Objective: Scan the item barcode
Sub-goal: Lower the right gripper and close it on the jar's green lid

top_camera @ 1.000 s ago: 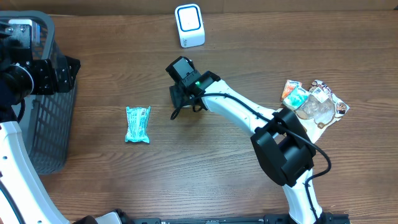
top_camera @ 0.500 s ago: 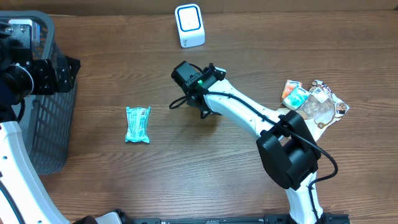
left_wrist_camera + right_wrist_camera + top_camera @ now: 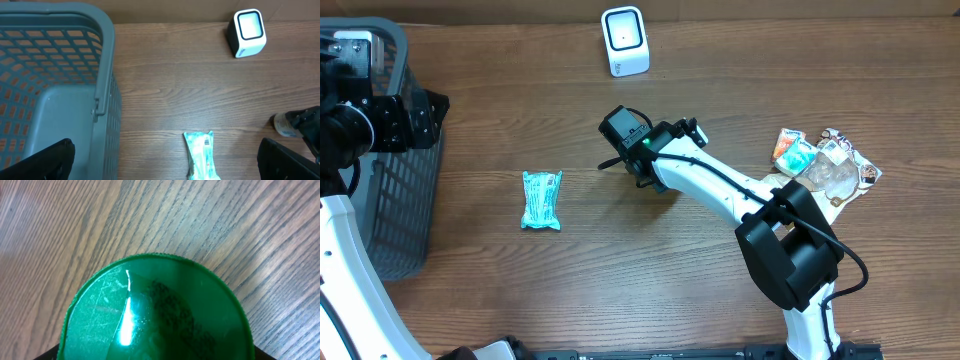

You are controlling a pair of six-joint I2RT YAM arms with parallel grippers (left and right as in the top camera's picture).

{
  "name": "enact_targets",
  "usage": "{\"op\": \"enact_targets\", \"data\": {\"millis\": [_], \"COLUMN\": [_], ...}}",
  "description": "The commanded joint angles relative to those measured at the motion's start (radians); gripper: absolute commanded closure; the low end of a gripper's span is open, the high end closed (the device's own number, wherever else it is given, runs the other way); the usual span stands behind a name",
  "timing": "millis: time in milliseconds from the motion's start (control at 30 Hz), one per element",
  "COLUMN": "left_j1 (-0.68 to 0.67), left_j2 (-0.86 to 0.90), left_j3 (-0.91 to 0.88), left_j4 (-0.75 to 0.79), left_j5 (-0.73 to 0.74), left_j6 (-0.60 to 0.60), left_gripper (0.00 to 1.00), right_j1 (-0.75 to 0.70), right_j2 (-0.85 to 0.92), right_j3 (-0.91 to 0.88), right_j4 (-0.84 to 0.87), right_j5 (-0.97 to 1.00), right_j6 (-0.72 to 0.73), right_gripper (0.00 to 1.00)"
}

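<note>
A container with a round green lid (image 3: 155, 315) fills the right wrist view, held just above the wood. My right gripper (image 3: 642, 162) is shut on it near the table's middle, below and slightly right of the scanner. From overhead the gripper hides the container. In the left wrist view its pale end (image 3: 284, 124) sticks out of the black gripper at the right edge. The white scanner (image 3: 624, 40) with a blue-ringed window (image 3: 248, 32) stands at the back edge. My left gripper (image 3: 165, 165) is open and empty, hovering at the basket's right wall (image 3: 425, 112).
A grey mesh basket (image 3: 390, 230) stands at the left edge (image 3: 105, 75). A teal snack packet (image 3: 541, 200) lies flat on the wood (image 3: 202, 155). A pile of several small packets (image 3: 825, 165) sits at the right.
My right arm has swung to the right and turned its wrist, carrying the container with it. The left arm, the teal packet and the scanner have stayed put.
</note>
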Motion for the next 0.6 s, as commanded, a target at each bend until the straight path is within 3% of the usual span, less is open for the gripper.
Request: {"op": "enact_targets", "data": {"millis": [0, 133, 467, 567], "left_j1": [-0.007, -0.007, -0.007, -0.007], "left_j2": [0.002, 0.002, 0.002, 0.002], "left_j3": [-0.002, -0.002, -0.002, -0.002], "left_j4": [0.001, 0.001, 0.001, 0.001], "left_j5": [0.017, 0.017, 0.017, 0.017], "left_j6": [0.019, 0.019, 0.019, 0.019], "left_gripper": [0.01, 0.0, 0.01, 0.01], "right_j1": [0.003, 0.003, 0.01, 0.01], "right_j2": [0.001, 0.0, -0.029, -0.051], "right_j3": [-0.034, -0.024, 0.134, 0.198], "right_j4": [0.018, 0.057, -0.054, -0.122], "right_j5": [-0.034, -0.045, -0.03, -0.029], "right_j6": [0.031, -0.123, -0.372, -0.544], "right_gripper": [0.32, 0.14, 0.08, 0.08]}}
